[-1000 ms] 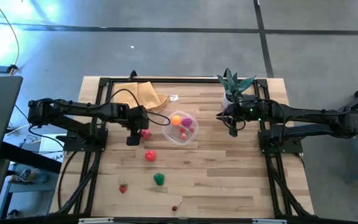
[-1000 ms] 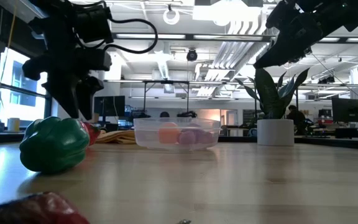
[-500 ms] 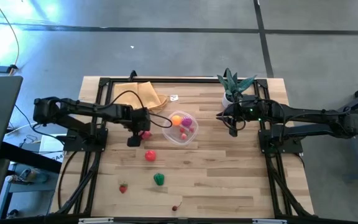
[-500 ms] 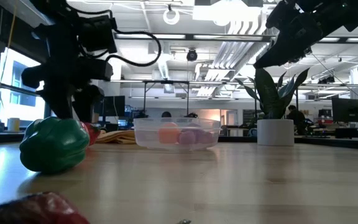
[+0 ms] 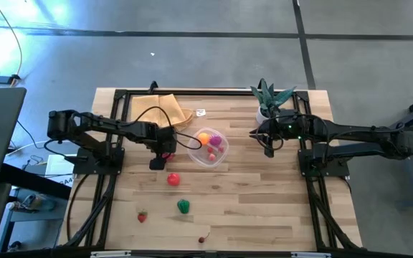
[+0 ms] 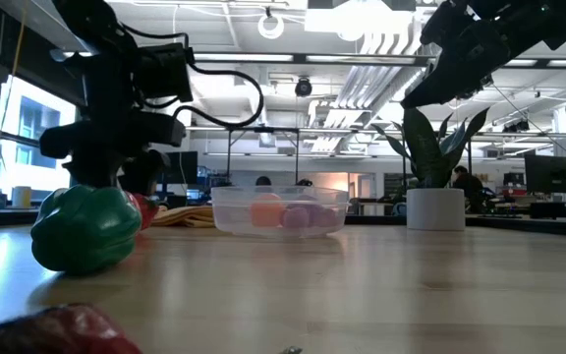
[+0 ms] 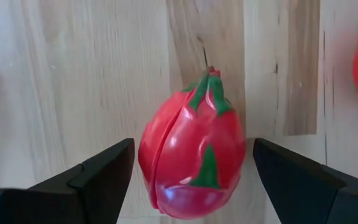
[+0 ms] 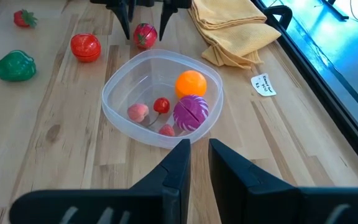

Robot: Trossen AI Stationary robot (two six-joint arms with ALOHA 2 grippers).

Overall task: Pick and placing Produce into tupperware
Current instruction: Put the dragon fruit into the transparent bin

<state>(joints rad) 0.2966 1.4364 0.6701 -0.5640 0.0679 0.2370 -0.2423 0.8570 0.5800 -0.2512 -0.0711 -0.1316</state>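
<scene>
A red toy fruit with green leaves (image 7: 191,162) lies on the table just left of the round clear tupperware (image 5: 196,159). My left gripper (image 7: 192,146) is open and low over it, one finger on each side, with a gap to each. The tupperware (image 8: 107,102) holds an orange piece (image 8: 191,82), a purple piece (image 8: 191,111) and some small red and pink ones. A red tomato (image 5: 173,179), a green pepper (image 5: 183,206), a strawberry (image 5: 142,216) and a cherry (image 5: 203,239) lie nearer the near edge. My right gripper (image 5: 267,147) is slightly open and hovers right of the tupperware.
A folded yellow cloth (image 5: 162,109) lies at the far edge, left of centre. A small white tag (image 5: 201,112) lies beside it. A spiky potted plant (image 5: 267,100) stands far right, close to my right arm. Bare wood lies near and right of the tupperware.
My left gripper has come down around the red fruit, staying open. The fruit has stayed where it was.
</scene>
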